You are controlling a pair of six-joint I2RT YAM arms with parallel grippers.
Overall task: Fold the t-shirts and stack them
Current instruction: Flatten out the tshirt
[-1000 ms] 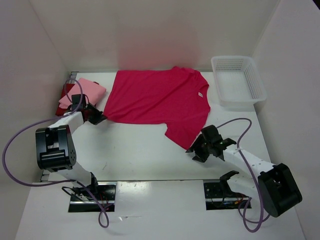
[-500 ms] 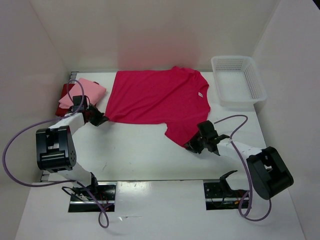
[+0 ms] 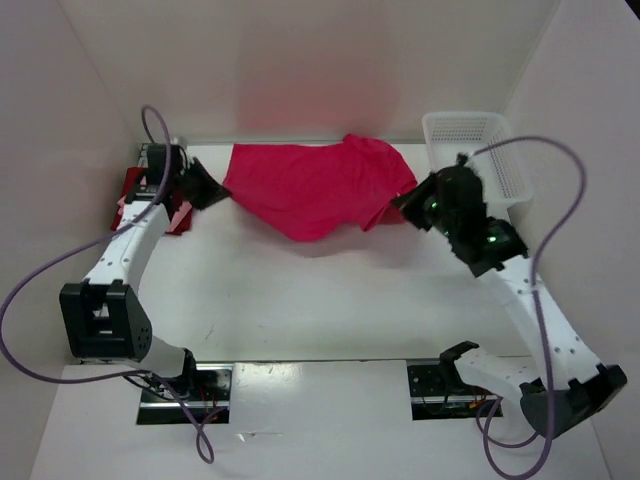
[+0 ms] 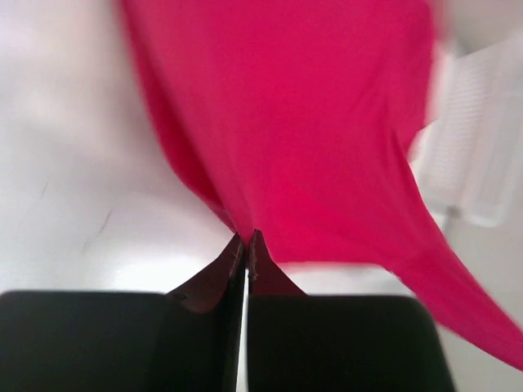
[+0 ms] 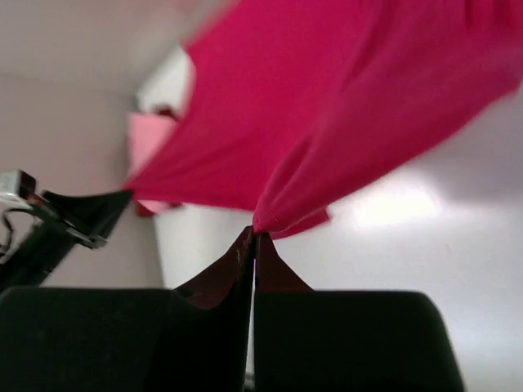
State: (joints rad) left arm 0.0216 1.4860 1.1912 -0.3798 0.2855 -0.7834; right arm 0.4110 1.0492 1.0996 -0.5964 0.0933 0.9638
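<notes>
The bright magenta-pink t-shirt (image 3: 310, 190) hangs stretched between my two grippers above the back of the table, sagging in the middle. My left gripper (image 3: 213, 189) is shut on its left edge, and the cloth (image 4: 310, 122) hangs down from the pinched tips (image 4: 246, 237). On the right, my right gripper (image 3: 402, 203) is shut on a bunched corner (image 5: 282, 214) of the shirt, right at its tips (image 5: 252, 233). The light pink t-shirt (image 5: 151, 131) lies folded on the dark red one (image 3: 130, 183) at the far left, largely hidden behind my left arm in the top view.
A white mesh basket (image 3: 465, 117) stands at the back right, close behind my right arm; it also shows in the left wrist view (image 4: 474, 139). White walls close in the table at the back and both sides.
My right gripper has shut on the shirt's near right corner. Both arms have risen and swung toward the back, lifting the magenta shirt off the table.
</notes>
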